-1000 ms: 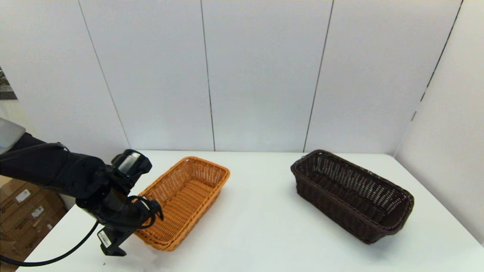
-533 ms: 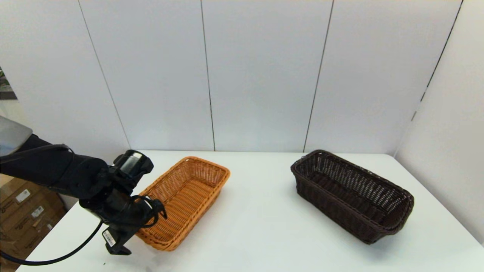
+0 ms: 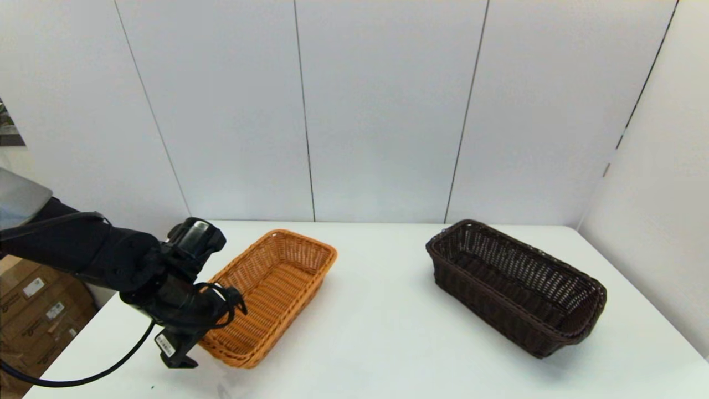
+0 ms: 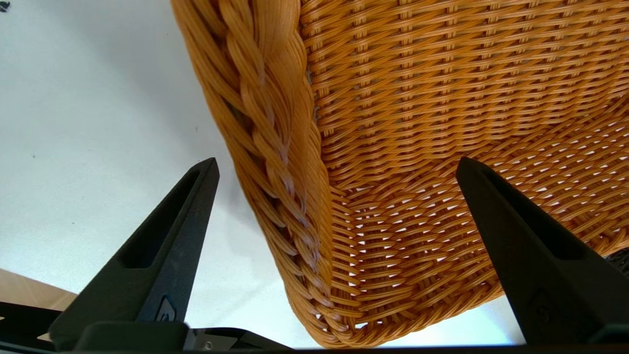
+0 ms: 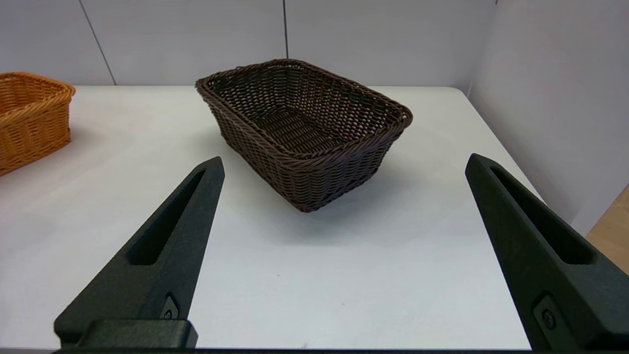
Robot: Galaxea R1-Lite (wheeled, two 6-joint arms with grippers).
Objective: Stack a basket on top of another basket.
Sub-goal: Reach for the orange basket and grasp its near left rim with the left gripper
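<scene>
Left gripper (image 4: 334, 167): spread wide, nudged rightward over the last second, now straddling the braided rim of the orange basket (image 3: 274, 288) at its near left corner, one finger outside, one inside. Likely closing next, so apparently orange goes onto dark. Dark basket (image 3: 515, 285): untouched, well apart at right. Right gripper (image 5: 344, 162): agape, empty, parked short of it.

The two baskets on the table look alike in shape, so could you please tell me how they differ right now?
The orange basket is light orange-tan; the dark basket is nearly black. The orange basket lies on the robot's left side, the dark basket on its right. The left gripper straddles the orange basket's rim with open jaws, while the right gripper is well short of the dark basket. Both are rectangular wicker, empty, upright.
</scene>
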